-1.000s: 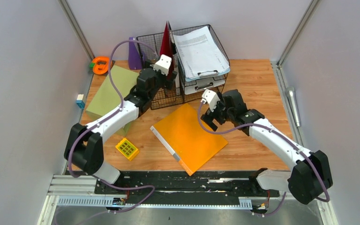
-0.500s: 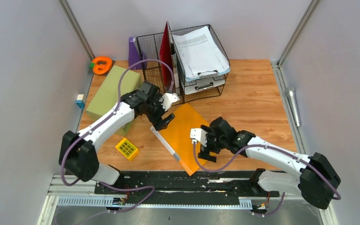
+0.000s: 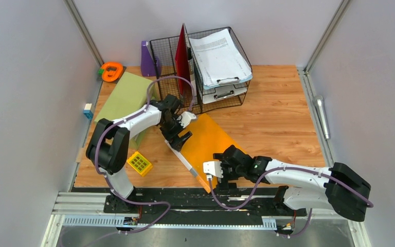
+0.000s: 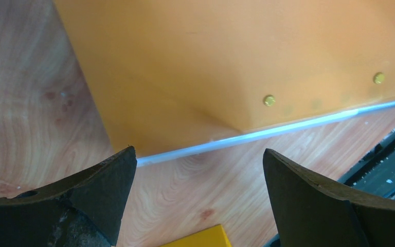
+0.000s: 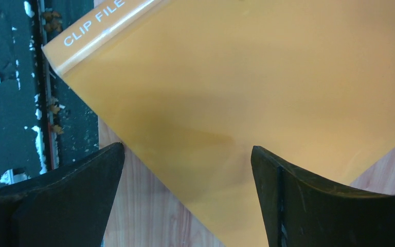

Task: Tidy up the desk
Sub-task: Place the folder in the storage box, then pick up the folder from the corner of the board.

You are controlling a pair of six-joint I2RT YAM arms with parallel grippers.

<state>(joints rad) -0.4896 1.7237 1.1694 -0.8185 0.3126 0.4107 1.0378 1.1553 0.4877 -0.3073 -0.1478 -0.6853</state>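
Top external: shows one orange folder (image 3: 205, 144) flat on the desk (image 3: 283, 113), its spine running diagonally from far-left to near-right. Puts the left gripper (image 3: 180, 135) over the far end of that spine and the right gripper (image 3: 222, 181) over the near end.

Left wrist: finds jaws spread wide, pinching nothing, with the spine edge crossing just ahead of the fingertips.

Right wrist: finds the same wide spread, nothing held, with the folder's edge running slantwise between the jaws.

Judges neither arm clearly nearer, each close to its own end.

Counts, beyond the left gripper: wire racks (image 3: 205, 98), seemingly two side by side, one red folder (image 3: 182, 51), one paper stack (image 3: 218, 56). Counts, left of it: one green box (image 3: 126, 95). Counts, on its near-left: one yellow block (image 3: 139, 163).
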